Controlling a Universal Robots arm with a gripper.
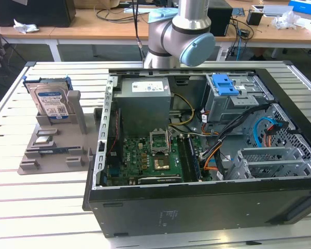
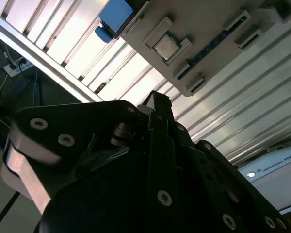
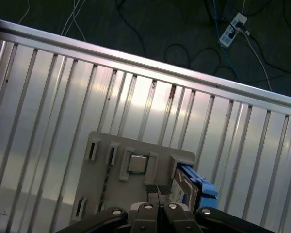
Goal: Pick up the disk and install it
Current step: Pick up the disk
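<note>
**One disk point(image 1: 51, 101) upright in its holder, gripper point(image 3: 158, 190) closed nearby**

One disk stands on edge in a slot at the far end of a grey holder point(image 1: 52, 150), at the exterior view's left, on the slatted table point(image 1: 41, 207). Its label faces the near side and the blue bracket runs along both side edges. The top edge is free. A grey post point(image 1: 75, 110) of the holder stands just beside the disk on the exterior view's right.

In both wrist views the gripper hangs beside the holder, near the disk point(image 3: 184, 187), and touches nothing. Its fingertips point(image 2: 159, 97) are pressed together with nothing between them. A small square chip point(image 3: 137, 163) lies flat in a pocket of the holder, near the disk.

To the exterior view's left of the holder, and on its near side, the table is bare. On its right a narrow strip of table separates it from the open computer case point(image 1: 197, 207), whose side wall rises there.

Inside the case are the green board point(image 1: 150, 161), a grey power-supply box point(image 1: 145, 104) at the far side, a blue latch piece point(image 1: 223, 84), a metal cage point(image 1: 272, 163) and loose cables point(image 1: 233, 135) between them. The arm point(image 1: 181, 36) rises behind the far edge of the case.
</note>
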